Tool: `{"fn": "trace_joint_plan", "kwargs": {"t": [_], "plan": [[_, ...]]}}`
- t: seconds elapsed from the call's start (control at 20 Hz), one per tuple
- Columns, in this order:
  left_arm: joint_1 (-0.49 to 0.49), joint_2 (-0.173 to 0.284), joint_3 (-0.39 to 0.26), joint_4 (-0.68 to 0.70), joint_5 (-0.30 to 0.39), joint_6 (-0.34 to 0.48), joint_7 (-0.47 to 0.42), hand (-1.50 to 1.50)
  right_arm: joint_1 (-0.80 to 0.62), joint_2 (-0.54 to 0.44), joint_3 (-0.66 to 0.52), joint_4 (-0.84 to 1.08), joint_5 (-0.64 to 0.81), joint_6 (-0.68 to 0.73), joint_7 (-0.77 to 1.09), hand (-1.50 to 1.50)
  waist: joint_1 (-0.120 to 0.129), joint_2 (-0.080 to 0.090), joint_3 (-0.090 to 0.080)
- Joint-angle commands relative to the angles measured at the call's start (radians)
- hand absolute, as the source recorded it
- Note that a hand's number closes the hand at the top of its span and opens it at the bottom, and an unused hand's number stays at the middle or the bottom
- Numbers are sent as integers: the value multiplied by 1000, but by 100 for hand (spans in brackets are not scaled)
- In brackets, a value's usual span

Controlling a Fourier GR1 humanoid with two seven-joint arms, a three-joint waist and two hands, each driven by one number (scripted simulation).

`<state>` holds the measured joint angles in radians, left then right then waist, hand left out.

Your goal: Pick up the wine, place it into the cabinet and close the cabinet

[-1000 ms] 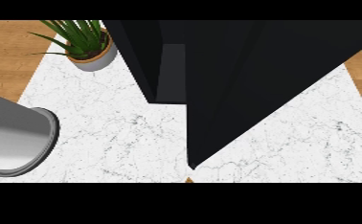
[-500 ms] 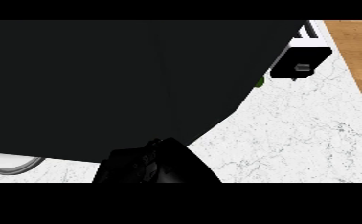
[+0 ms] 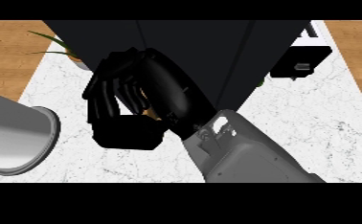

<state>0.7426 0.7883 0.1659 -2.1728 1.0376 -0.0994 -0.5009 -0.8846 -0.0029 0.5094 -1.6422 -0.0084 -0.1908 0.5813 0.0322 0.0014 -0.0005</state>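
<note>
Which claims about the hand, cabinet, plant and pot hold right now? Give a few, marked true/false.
1. Only one hand shows, the right hand, in front of the black cabinet. True.
2. The wine stands in plain sight on the counter. False: no wine shows anywhere in the view.
3. A plant sits at the upper left, partly hidden by the cabinet. True.
4. The grey pot is at the right edge. False: it is at the left edge, cut off by it.
5. A small black appliance stands at the upper right. True.
</note>
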Motion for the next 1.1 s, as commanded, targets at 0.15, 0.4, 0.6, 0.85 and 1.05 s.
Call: {"fn": "trace_joint_plan", "kwargs": {"t": [0.15, 0.4, 0.6, 0.85, 1.05], "plan": [[-88, -40, -76, 10, -63, 33, 77, -150, -84, -27, -152, 260, -3, 95, -196, 150, -20, 5, 0], [-155, -81, -144, -30, -117, 114, 127, -150, -155, -28, -228, 391, -8, 125, -234, 150, -19, 5, 0], [-221, -72, -158, -11, -98, 142, 178, -150, -85, -93, -237, 413, -7, 172, -332, 150, -29, 10, 1], [-266, -103, -214, -30, -143, 209, 194, -150, -109, -122, -267, 459, -1, 175, -362, 150, -28, 12, 2], [-296, -137, -260, 20, -179, 204, 172, -150, -107, -128, -274, 505, 4, 177, -419, 150, -24, 19, 0]]}}
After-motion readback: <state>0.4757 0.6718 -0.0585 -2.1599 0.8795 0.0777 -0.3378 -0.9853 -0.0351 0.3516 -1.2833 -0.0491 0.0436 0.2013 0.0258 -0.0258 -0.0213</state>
